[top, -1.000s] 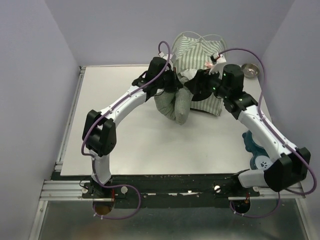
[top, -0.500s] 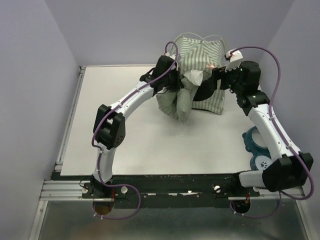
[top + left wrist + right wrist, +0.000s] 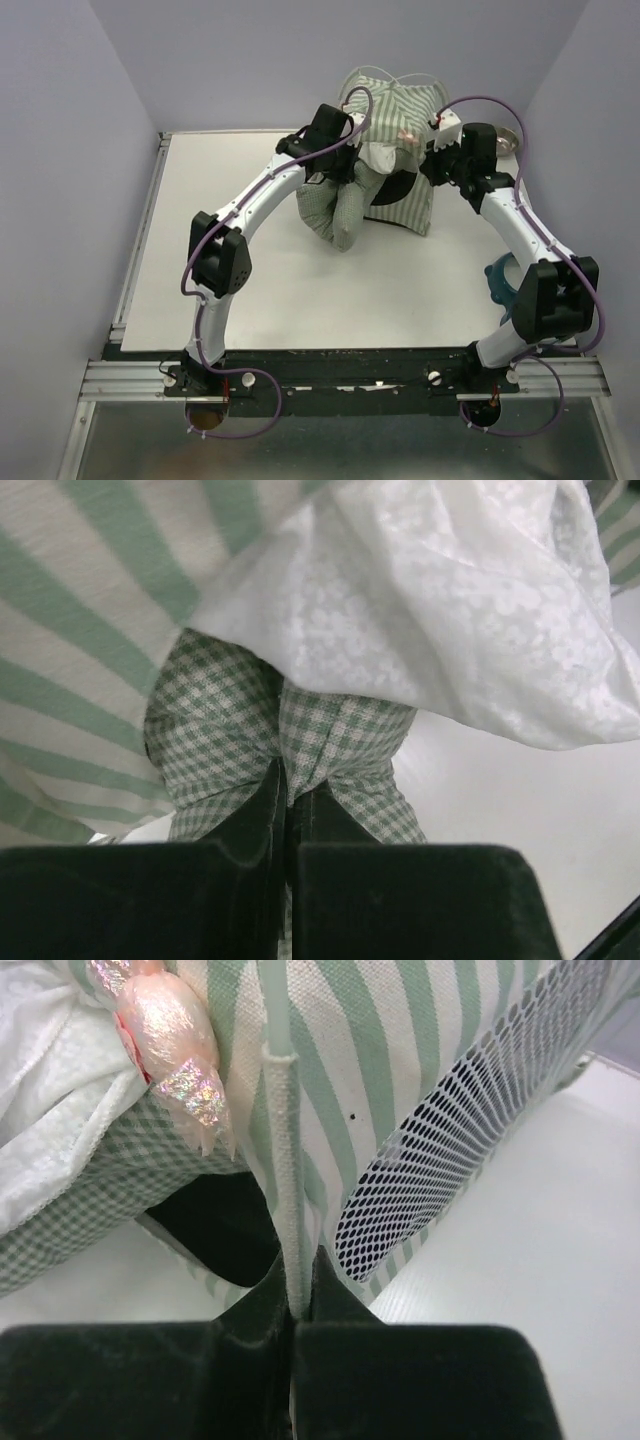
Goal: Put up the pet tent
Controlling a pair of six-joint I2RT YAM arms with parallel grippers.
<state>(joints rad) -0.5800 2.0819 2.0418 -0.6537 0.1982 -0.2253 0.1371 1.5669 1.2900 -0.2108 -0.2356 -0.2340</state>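
Arms outstretched, left gripper (image 3: 288, 792) pinching green checked fabric cushion (image 3: 340, 730), right gripper (image 3: 297, 1282) clamping pole sleeve (image 3: 284, 1150) of green-and-white striped fabric tent (image 3: 400, 1040)

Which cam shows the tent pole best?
Right wrist. The pole runs up through its sleeve from between the shut right gripper, close and sharp. Top external shows only thin loops of it above the tent. Left wrist shows the cushion and tent fabric, no pole.

Pet tent (image 3: 392, 108): green-white striped, standing upright, far-centre.
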